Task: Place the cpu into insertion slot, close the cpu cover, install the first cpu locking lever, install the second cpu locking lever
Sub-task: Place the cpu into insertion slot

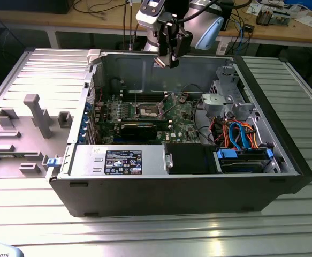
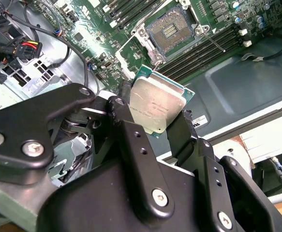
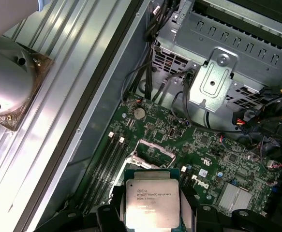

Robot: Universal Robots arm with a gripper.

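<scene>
On the exterior view's left, a pale grey plastic tray (image 1: 16, 134) of blocky holders, lying just beside the big black open computer case (image 1: 198, 187). On the silver metal box (image 1: 83, 160) at the case's front, a dark label (image 1: 123, 161) with writing too small to read.

Further along, down on the green board (image 1: 145, 122), the small square insertion slot (image 1: 149, 111) with a dark middle and silver rim, uncovered and bare.

High over the case's back wall, the black two-fingered gripper (image 1: 172, 61). Pinched on two opposite edges by its fingers (image 2: 131, 130), the small flat silver-grey cpu (image 2: 157, 108). Likely held by the edges to keep the underside free for the slot. Well above the slot, not yet in. Small print on the chip's top.

On the exterior view's right, a grey metal cage (image 1: 225, 99) with orange and blue cables (image 1: 238, 134) below.
</scene>
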